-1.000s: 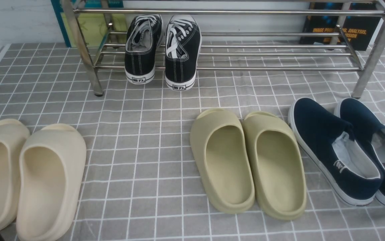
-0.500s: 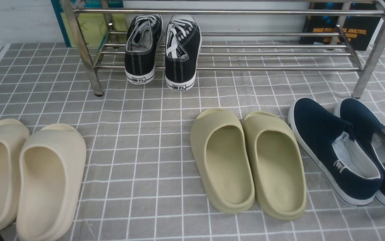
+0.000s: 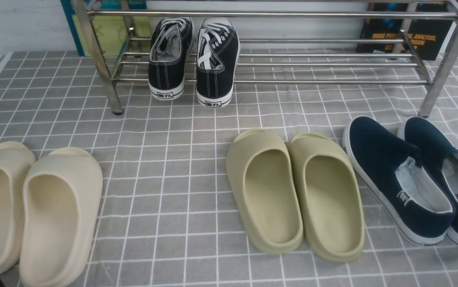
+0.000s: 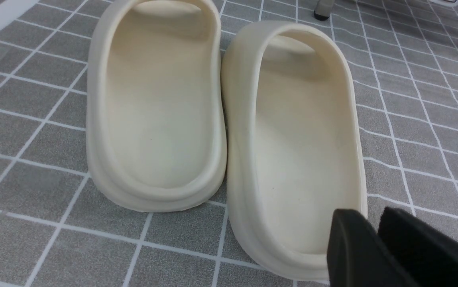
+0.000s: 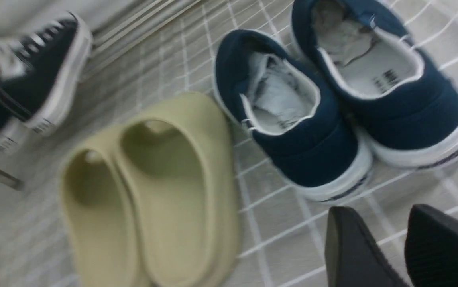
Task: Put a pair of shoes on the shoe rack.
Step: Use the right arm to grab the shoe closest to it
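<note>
The pair of navy slip-on shoes (image 3: 384, 159) stands side by side on the grey checked cloth at the front right, toes toward the shoe rack (image 3: 312, 81), which spans the back. In the right wrist view the shoes (image 5: 304, 139) lie just beyond my right gripper (image 5: 372, 213). That gripper is open, empty and off the shoes, with cloth showing between its fingers. My left gripper (image 4: 368, 215) is slightly open and empty, hovering over the heel edge of a cream slide (image 4: 292, 139). Neither gripper shows in the front view.
Black lace-up sneakers (image 3: 195, 59) sit on the rack's lower bars at its left end. Olive slides (image 3: 292, 191) lie in the middle, next to the navy shoes. Cream slides (image 3: 53, 211) lie front left. Books (image 3: 412, 36) lean behind the rack.
</note>
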`<state>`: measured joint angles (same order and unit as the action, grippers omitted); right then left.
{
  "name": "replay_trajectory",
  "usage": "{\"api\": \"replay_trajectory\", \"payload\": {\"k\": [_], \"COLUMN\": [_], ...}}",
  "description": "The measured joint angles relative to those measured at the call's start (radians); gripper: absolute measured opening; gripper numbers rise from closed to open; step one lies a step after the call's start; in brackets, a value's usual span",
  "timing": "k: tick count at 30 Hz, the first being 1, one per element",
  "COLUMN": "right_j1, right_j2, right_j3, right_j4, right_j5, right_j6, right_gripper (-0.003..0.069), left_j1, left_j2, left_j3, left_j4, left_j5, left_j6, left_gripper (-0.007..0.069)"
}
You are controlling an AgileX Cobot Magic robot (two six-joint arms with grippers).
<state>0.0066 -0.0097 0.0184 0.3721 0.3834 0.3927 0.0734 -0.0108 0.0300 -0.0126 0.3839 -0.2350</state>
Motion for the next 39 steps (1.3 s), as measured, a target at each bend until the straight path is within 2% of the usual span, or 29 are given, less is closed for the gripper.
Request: {"api": "replay_trajectory", "payload": {"k": [2, 3, 4, 5, 6, 12, 14, 19, 20, 21, 24, 25, 28, 29, 30, 31, 34, 37, 39], "right_j1": [0.0, 0.0, 0.0, 0.0, 0.0, 0.0, 0.0, 0.0, 0.0, 0.0, 0.0, 0.0, 0.0, 0.0, 0.0, 0.0, 0.003, 0.019, 0.07], "right_j2": [0.0, 0.0, 0.0, 0.0, 0.0, 0.0, 0.0, 0.0, 0.0, 0.0, 0.066, 0.111, 0.226, 0.363, 0.377, 0.493, 0.699, 0.804, 0.909], "right_j3": [0.004, 0.004, 0.006, 0.006, 0.006, 0.007, 0.007, -0.038, -0.066, -0.073, -0.221, -0.276, -0.398, -0.527, -0.54, -0.639, -0.791, -0.854, -0.904], "right_j4": [0.118, 0.129, 0.216, 0.216, 0.267, 0.286, 0.286, 0.283, 0.274, 0.27, 0.199, 0.16, 0.079, 0.002, -0.015, -0.067, -0.147, -0.171, -0.182], "right_j5": [-0.001, -0.001, -0.002, -0.002, -0.004, -0.057, -0.106, -0.104, -0.091, -0.086, -0.026, 0.017, 0.128, 0.261, 0.292, 0.418, 0.619, 0.689, 0.716], "right_j6": [0.048, 0.058, 0.09, 0.093, 0.108, 0.12, 0.106, -0.131, -0.192, -0.205, -0.386, -0.43, -0.485, -0.52, -0.523, -0.545, -0.582, -0.594, -0.602], "right_gripper": [0.0246, 0.0246, 0.0246, 0.0246, 0.0246, 0.0244, 0.0237, 0.0179, 0.0152, 0.0146, 0.002, 0.0003, -0.0003, -0.0003, -0.0003, -0.0003, -0.0003, -0.0003, -0.0002], "left_j1": [0.0, 0.0, 0.0, 0.0, 0.0, 0.0, 0.0, 0.0, 0.0, 0.0, 0.0, 0.0, 0.0, 0.0, 0.0, 0.0, 0.0, 0.0, 0.0], "left_j2": [0.0, 0.0, 0.0, 0.0, 0.0, 0.0, 0.0, 0.0, 0.0, 0.0, 0.0, 0.0, 0.0, 0.0, 0.0, 0.0, 0.0, 0.0, 0.0], "left_j3": [0.0, 0.0, 0.0, 0.0, 0.0, 0.0, 0.0, 0.0, 0.0, 0.0, 0.0, 0.0, 0.0, 0.0, 0.0, 0.0, 0.0, 0.0, 0.0], "left_j4": [0.0, 0.0, 0.0, 0.0, 0.0, 0.0, 0.0, 0.0, 0.0, 0.0, 0.0, 0.0, 0.0, 0.0, 0.0, 0.0, 0.0, 0.0, 0.0], "left_j5": [0.0, 0.0, 0.0, 0.0, 0.0, 0.0, 0.0, 0.0, 0.0, 0.0, 0.0, 0.0, 0.0, 0.0, 0.0, 0.0, 0.0, 0.0, 0.0], "left_j6": [0.0, 0.0, 0.0, 0.0, 0.0, 0.0, 0.0, 0.0, 0.0, 0.0, 0.0, 0.0, 0.0, 0.0, 0.0, 0.0, 0.0, 0.0, 0.0], "left_gripper": [0.0112, 0.0112, 0.0112, 0.0112, 0.0112, 0.0112, 0.0112, 0.0112, 0.0112, 0.0112, 0.0112, 0.0112, 0.0112, 0.0112, 0.0112, 0.0112, 0.0112, 0.0112, 0.0112]}}
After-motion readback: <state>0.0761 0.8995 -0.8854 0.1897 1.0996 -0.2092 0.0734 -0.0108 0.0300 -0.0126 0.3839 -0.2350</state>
